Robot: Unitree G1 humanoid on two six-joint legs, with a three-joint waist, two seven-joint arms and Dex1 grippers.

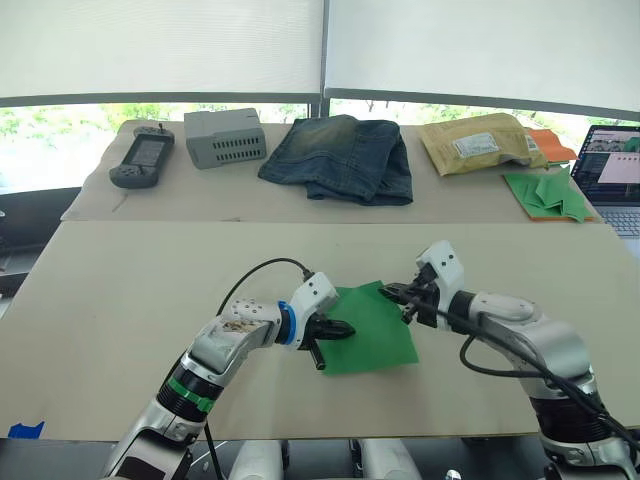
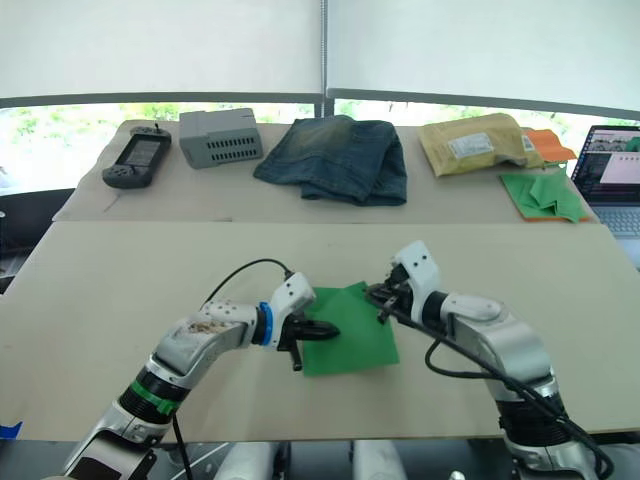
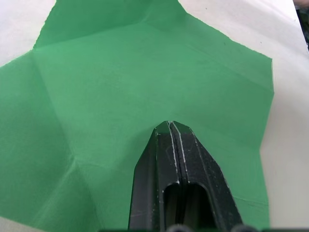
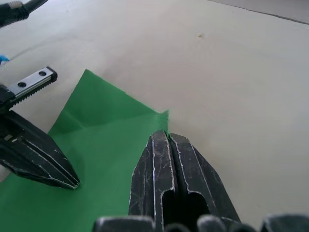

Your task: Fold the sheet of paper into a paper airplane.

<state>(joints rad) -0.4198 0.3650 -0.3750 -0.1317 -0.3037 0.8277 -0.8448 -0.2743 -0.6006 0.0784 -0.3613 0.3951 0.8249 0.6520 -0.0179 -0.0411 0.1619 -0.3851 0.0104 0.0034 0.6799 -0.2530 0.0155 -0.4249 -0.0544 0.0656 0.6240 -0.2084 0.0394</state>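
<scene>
Both fingers pressed shut on green sheet of paper, on beige table; jeans, window behind.

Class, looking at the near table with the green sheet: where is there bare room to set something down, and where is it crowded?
Bare: near table either side of both grippers. Crowded: centre, left gripper, right gripper, sheet of paper.

Two beige tables one behind the other below wide windows with white blinds lowered, daylight and green foliage showing along a strip under them, dark floor at left.
</scene>
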